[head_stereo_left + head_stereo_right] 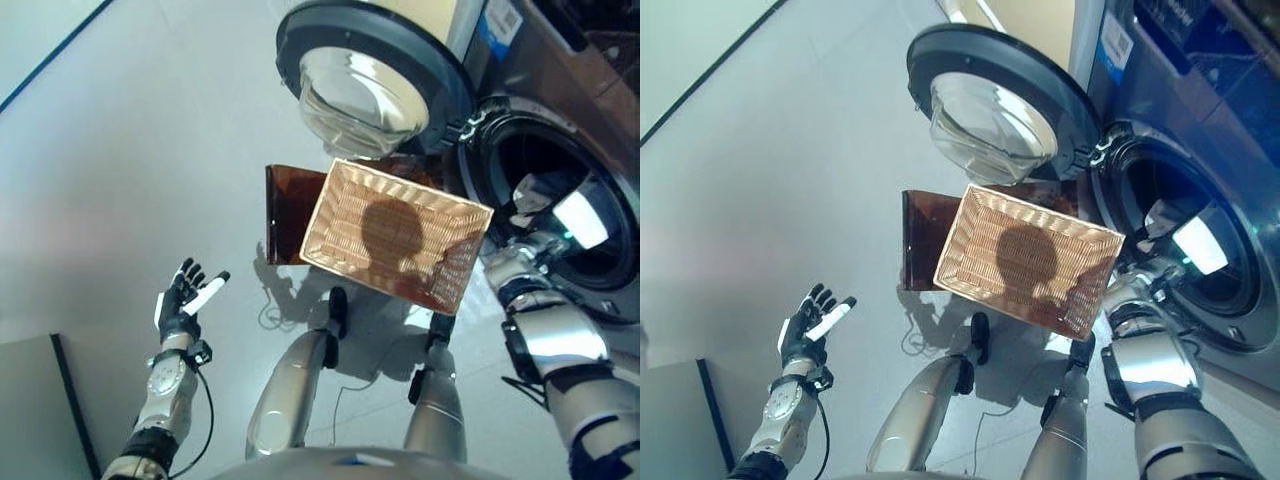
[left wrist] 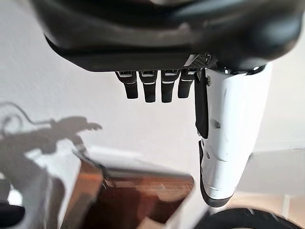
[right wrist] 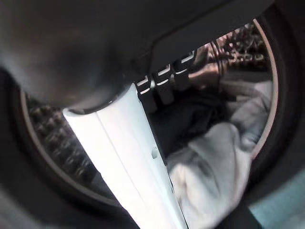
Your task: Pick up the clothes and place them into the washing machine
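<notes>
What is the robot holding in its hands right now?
Nothing that I can see. The left robot hand is open and empty above the floor. The right robot hand reaches into the washing machine over the clothes, fingers straight, without gripping them.

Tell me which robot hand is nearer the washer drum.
Right. The right robot hand is at the drum opening, clothes lying inside past it. The left robot hand hangs open over the floor, far to the left beyond the basket.

A tan woven basket shows beside a dark-grey washing machine (white and dark clothes inside).
</notes>
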